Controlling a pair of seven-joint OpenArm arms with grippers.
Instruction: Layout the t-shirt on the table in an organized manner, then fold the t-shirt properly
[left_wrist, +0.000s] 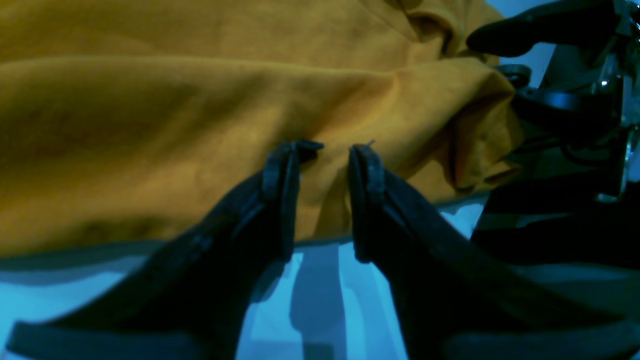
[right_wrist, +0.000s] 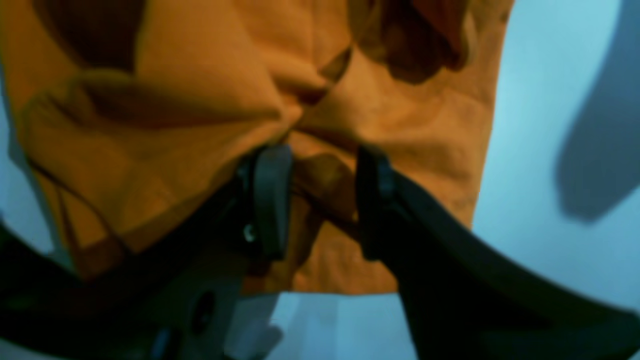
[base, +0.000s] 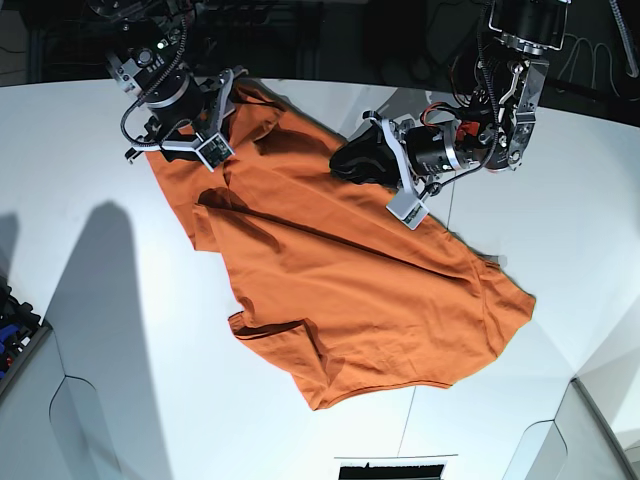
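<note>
The orange t-shirt (base: 350, 290) lies spread but creased on the white table (base: 120, 330), running from upper left to lower right. My left gripper (base: 345, 165) rests at the shirt's upper edge. In the left wrist view its fingers (left_wrist: 328, 150) stand apart over the hem of the t-shirt (left_wrist: 200, 125), with table (left_wrist: 320, 300) below. My right gripper (base: 228, 110) sits at the shirt's far left corner. In the right wrist view it (right_wrist: 324, 165) stands open with a bunched fold of the t-shirt (right_wrist: 200, 75) between its fingers.
A dark box (base: 15, 325) with small items pokes in at the left edge. A dark slot (base: 385, 468) sits at the table's front edge, with a thin seam (base: 410, 420) running to it. Dark arm hardware (left_wrist: 565, 100) shows beside the shirt. Cables hang behind the table.
</note>
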